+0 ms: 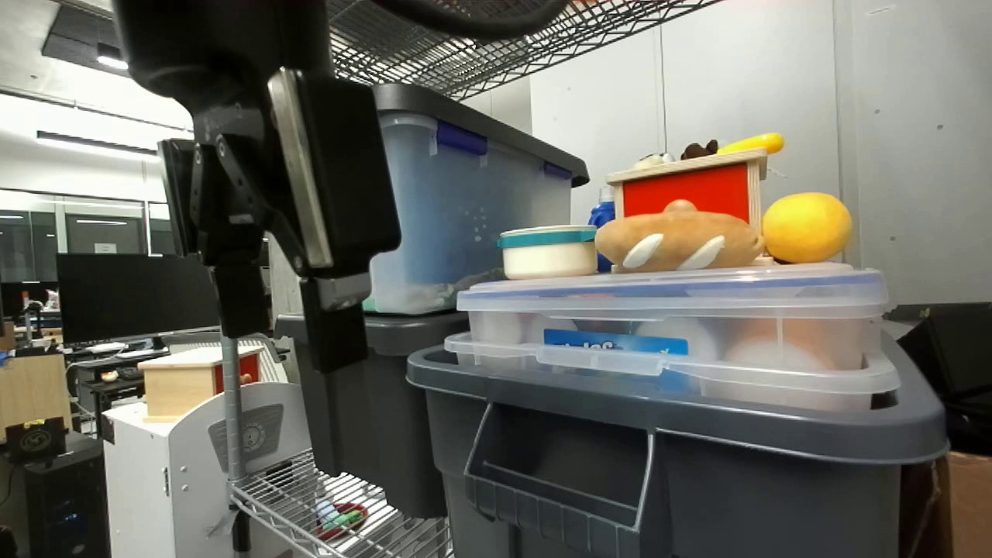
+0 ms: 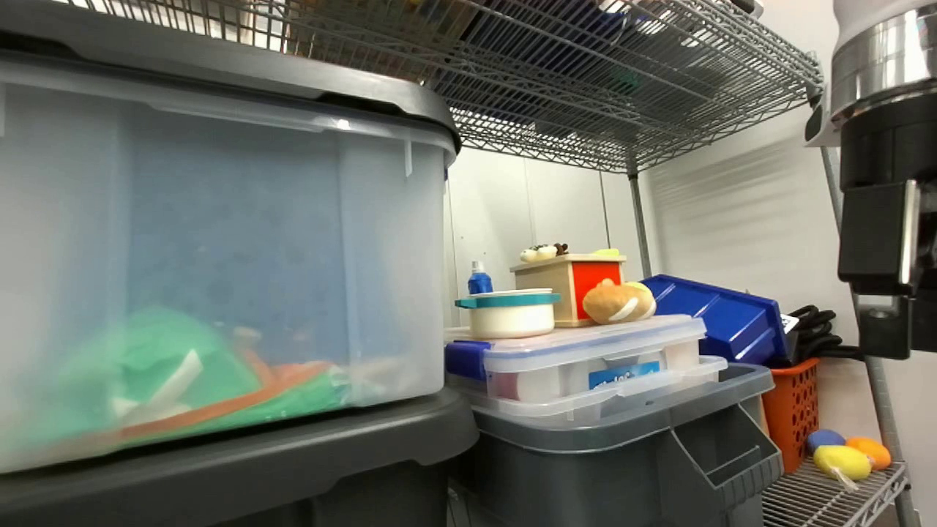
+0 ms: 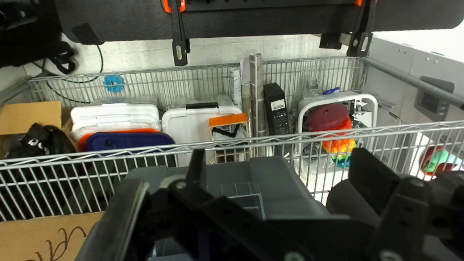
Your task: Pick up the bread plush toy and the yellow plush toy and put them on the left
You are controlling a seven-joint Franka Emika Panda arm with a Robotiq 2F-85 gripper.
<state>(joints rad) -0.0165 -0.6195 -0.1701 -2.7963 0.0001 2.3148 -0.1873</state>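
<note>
Awaiting your move, apparently: bread plush toy point(image 1: 678, 240) and yellow plush toy point(image 1: 806, 227), side by side atop the clear lidded container point(image 1: 527, 301); neither transfer looks done, both pickups and placements remain. Your gripper point(image 3: 279, 159): jaws wide apart, holding nothing, touching nothing, well away from both toys.

Your carrier's a clear plastic box point(image 1: 705, 333), white pot point(image 1: 548, 260) and red-fronted wooden box point(image 1: 690, 187) on its lid point(image 1: 671, 300). Bread toy point(image 1: 682, 239) and yellow ball point(image 1: 806, 227) up there too; you can see that they touch it.
</note>
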